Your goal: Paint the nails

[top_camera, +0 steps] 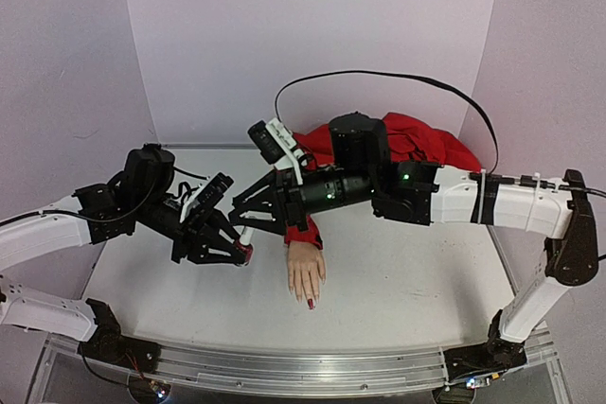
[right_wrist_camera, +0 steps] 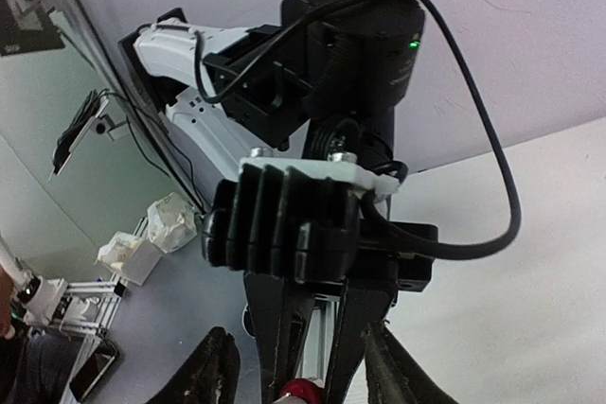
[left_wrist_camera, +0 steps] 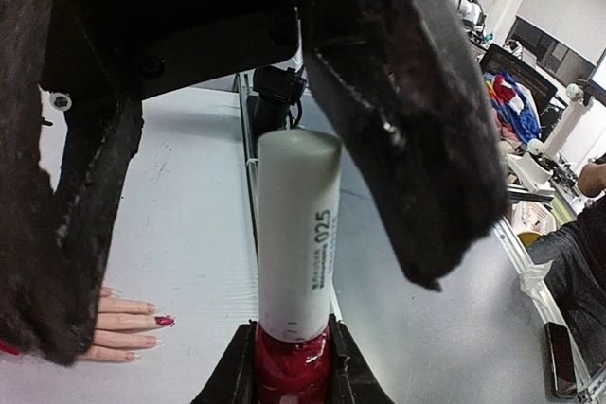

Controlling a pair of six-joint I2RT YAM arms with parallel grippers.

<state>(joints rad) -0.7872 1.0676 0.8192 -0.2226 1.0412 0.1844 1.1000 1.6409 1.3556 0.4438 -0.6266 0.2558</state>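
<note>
A pale mannequin hand (top_camera: 306, 274) with a red sleeve (top_camera: 303, 234) lies palm down mid-table. One of the nails (top_camera: 311, 304) is dark red, also seen as a nail (left_wrist_camera: 164, 321) in the left wrist view; the nails beside it are pale pink. My left gripper (top_camera: 241, 254) is shut on a dark-red polish bottle (left_wrist_camera: 292, 368), just left of the hand. The bottle's white cap (left_wrist_camera: 298, 234) sticks out past the fingers. My right gripper (top_camera: 248, 224) straddles that cap, and its dark fingers (left_wrist_camera: 417, 158) stand apart from it on both sides, open.
Red cloth (top_camera: 421, 144) is bunched at the back behind the right arm, with a black cable (top_camera: 379, 75) looping over it. White walls close the back and sides. A metal rail (top_camera: 284, 371) runs along the table's near edge.
</note>
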